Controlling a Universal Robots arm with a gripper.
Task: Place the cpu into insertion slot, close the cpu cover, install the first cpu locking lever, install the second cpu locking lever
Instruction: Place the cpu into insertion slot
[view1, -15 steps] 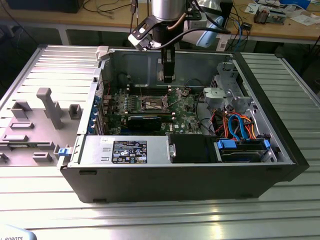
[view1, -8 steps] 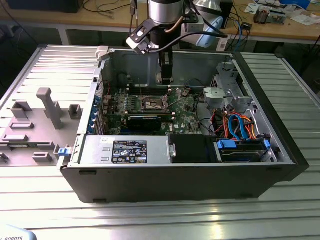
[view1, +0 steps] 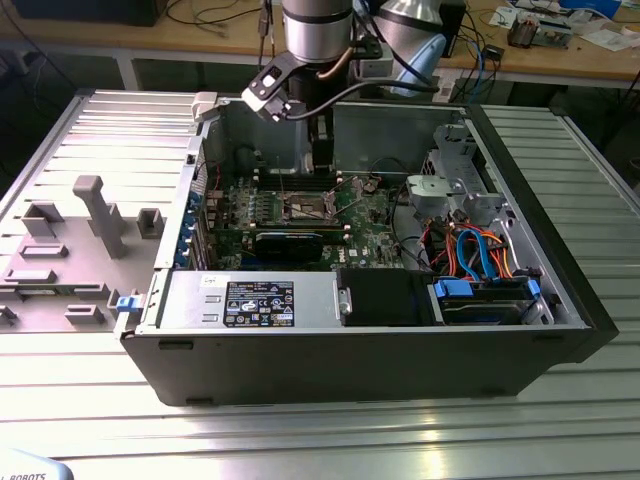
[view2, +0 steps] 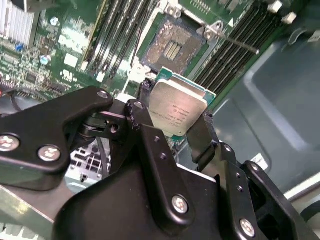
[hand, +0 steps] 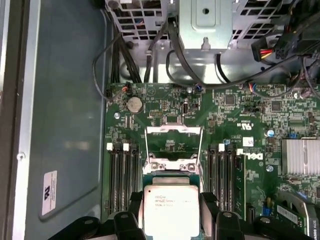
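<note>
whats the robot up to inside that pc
The arm's gripper is shut on the cpu, holding it by its edges above the motherboard inside the open pc case. The slot is bare and its cover is flipped open, so the cpu isn't seated yet.

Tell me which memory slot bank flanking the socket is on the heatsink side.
The bank across the held cpu from the grey case wall; the finned heatsink lies beyond it. The other bank runs along that wall.
</note>
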